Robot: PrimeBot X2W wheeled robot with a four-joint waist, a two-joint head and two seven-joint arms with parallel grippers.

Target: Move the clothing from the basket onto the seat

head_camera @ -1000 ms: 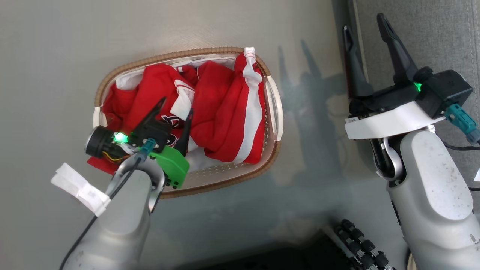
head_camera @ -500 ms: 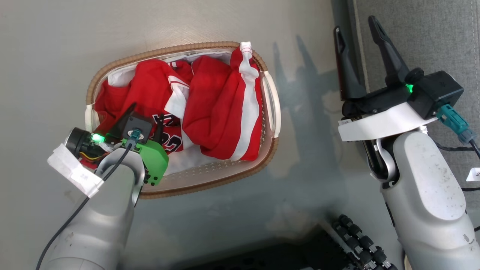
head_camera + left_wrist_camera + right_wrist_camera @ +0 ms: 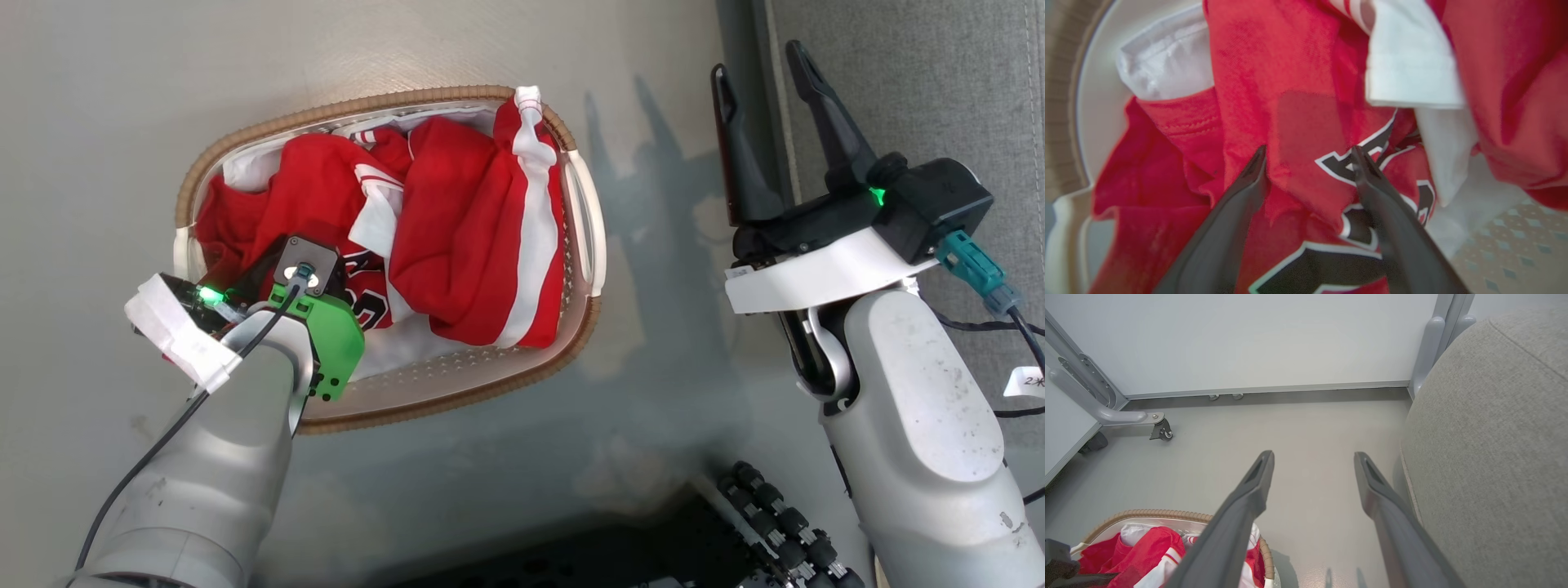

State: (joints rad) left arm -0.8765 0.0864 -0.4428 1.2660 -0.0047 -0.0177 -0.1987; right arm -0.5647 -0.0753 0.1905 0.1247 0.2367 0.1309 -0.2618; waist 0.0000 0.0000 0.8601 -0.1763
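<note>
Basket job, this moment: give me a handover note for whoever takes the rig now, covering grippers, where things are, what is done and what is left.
Left gripper: open, down in the basket, fingertips on the clothing, either side of a fold of it beside the black-and-white number. Nothing gripped.
Right gripper: open, empty, above the floor beside the seat.
Done: no garment moved; all the visible clothing lies in the basket.
Left: close on the fold, lift, carry it to the seat, release; likely repeat for the rest.
</note>
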